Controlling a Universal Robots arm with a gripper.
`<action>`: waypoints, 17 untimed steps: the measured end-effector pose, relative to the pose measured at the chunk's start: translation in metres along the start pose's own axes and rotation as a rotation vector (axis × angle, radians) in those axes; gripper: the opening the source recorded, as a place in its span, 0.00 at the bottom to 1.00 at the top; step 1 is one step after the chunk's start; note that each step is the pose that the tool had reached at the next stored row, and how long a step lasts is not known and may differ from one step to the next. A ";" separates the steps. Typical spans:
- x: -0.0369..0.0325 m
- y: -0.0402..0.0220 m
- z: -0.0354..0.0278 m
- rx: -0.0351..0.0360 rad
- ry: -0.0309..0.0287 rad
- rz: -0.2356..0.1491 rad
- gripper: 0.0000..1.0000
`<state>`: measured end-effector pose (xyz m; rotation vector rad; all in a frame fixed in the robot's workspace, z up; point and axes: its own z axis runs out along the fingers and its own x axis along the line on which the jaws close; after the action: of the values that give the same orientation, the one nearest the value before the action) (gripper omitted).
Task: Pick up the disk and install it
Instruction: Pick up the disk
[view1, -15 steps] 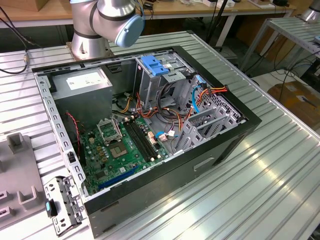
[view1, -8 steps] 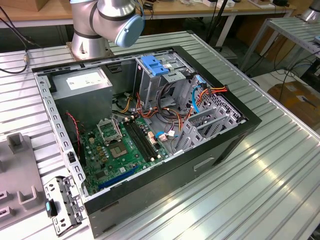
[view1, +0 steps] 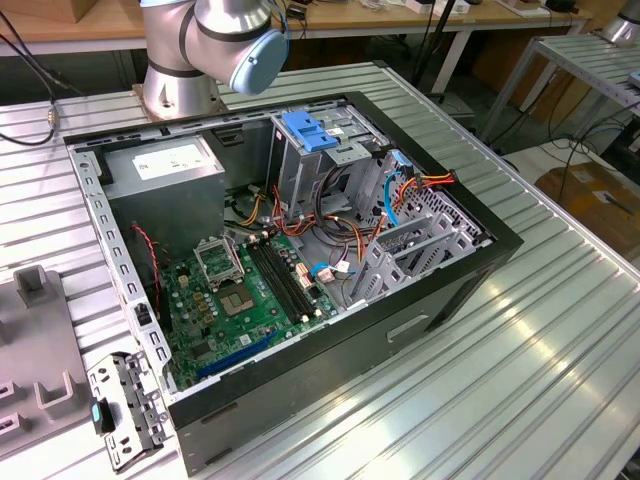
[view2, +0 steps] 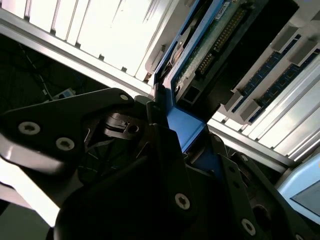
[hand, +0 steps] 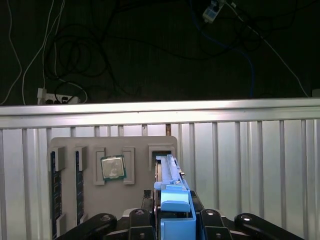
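The gripper (hand: 175, 222) was closed on the disk (hand: 167, 172). In both wrist views its black fingers (hand: 141, 220) pressed against either side of the blue handle (hand: 175, 205), with no gap showing. The disk stood on edge, handle end in the gripper and the other end down at a slot in the grey tray (hand: 137, 197). From where I stood I couldn't tell whether it had cleared the slot or sat in it.

In the second wrist view the disk (view2: 212, 42) showed its green circuit side, and the blue frame ran down between the fingers (view2: 165, 165).

The tray lay on the ribbed metal table (hand: 250, 165). A square chip (hand: 113, 167) sat in a pocket just beside the disk's slot, and two memory sticks (hand: 53, 190) stood in grooves further along. Past the table's edge, cables (hand: 65, 75) trailed over a dark floor.

In the exterior view the arm (view1: 230, 40) rose at the far side of the table. The open case (view1: 400, 320) lay flat with its green board (view1: 250, 290) facing up and a silver cage (view1: 305, 165) at its far side. The tray (view1: 40, 350) sat at the exterior view's left, apart from the case.
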<state>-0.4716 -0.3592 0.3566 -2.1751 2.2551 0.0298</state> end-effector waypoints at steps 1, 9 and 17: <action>0.0000 0.0000 -0.0007 0.0001 0.0000 0.000 0.37; -0.0001 0.0001 -0.0058 0.0001 0.0000 0.000 0.37; -0.0002 0.0001 -0.0091 0.0001 0.0000 0.000 0.37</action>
<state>-0.4716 -0.3592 0.3657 -2.1751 2.2550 0.0298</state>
